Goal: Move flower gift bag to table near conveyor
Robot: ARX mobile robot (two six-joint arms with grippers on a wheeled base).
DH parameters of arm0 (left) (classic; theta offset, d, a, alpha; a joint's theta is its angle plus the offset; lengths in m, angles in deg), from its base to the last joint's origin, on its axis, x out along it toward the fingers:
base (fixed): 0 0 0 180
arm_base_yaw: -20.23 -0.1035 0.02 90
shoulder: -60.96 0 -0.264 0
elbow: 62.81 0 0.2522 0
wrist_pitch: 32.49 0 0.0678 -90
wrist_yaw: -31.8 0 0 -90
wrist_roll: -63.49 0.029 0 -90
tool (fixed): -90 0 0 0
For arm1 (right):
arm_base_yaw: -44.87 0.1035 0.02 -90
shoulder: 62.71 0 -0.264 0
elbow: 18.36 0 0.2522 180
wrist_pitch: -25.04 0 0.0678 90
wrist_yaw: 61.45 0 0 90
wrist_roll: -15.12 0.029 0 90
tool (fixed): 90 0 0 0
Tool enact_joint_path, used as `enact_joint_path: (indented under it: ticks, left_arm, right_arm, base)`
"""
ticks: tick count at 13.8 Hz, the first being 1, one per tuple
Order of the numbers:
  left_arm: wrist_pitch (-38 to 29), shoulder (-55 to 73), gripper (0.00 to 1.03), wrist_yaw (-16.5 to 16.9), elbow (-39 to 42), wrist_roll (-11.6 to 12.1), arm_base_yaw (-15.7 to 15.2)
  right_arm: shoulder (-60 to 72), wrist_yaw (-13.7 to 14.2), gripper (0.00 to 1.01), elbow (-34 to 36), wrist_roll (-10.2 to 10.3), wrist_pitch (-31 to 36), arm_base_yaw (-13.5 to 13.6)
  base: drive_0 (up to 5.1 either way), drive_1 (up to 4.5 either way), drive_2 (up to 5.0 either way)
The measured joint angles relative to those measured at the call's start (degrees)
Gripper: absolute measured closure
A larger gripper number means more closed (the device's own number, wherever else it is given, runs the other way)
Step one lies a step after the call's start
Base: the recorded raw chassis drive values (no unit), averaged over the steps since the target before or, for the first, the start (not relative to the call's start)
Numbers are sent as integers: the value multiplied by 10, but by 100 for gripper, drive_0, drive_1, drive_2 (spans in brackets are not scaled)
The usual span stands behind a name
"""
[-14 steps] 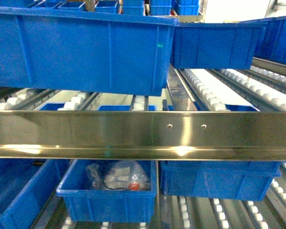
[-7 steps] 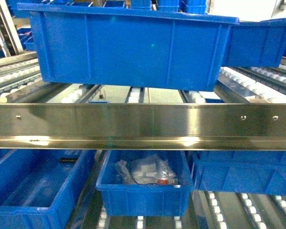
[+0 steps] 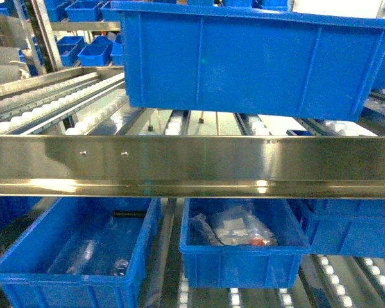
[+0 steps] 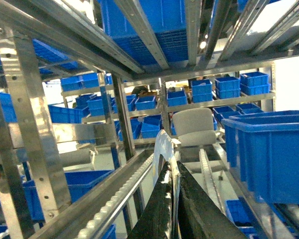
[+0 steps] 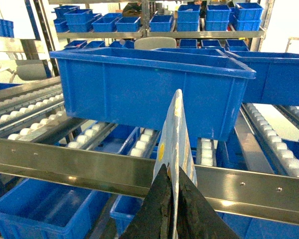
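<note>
The right arm carries nothing here, and neither arm shows in the head view, which is filled by the one conveyor [image 3: 192, 168], its steel rail running across with sloping roller tracks behind. On that rack the head view gives four blue bins close up: one large upper bin [image 3: 256, 61] on the rollers, and three below the rail, a left bin [image 3: 64, 256], a middle bin [image 3: 244, 264] with plastic-wrapped goods [image 3: 234, 228] in it, and a right bin [image 3: 353, 232]; more bins stand on shelves further back. The worktop named in the task appears in no view, so which way it lies cannot be told. The pale upright piece in the right wrist view is the right arm's own fingertips, which are closed with no bag between them. The left arm's fingers [image 4: 199, 211] are likewise closed; whether the bag is between them cannot be told. Judged from this, the bag is not yet in the right hand, and the coming move goes on to the left along the rack.
</note>
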Motion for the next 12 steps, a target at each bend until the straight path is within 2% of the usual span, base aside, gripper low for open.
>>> enact_joint_path:
  ticks: [9,12]
  left_arm:
    - [-1,-1,101,0,0,0,0]
    - [1,-1,101,0,0,0,0]
  right_arm:
    - [-3,0,98,0,0,2,0]
    - [-3,0,98,0,0,0,0]
  base:
    - [-428,-10,432]
    - [-493,252,252]
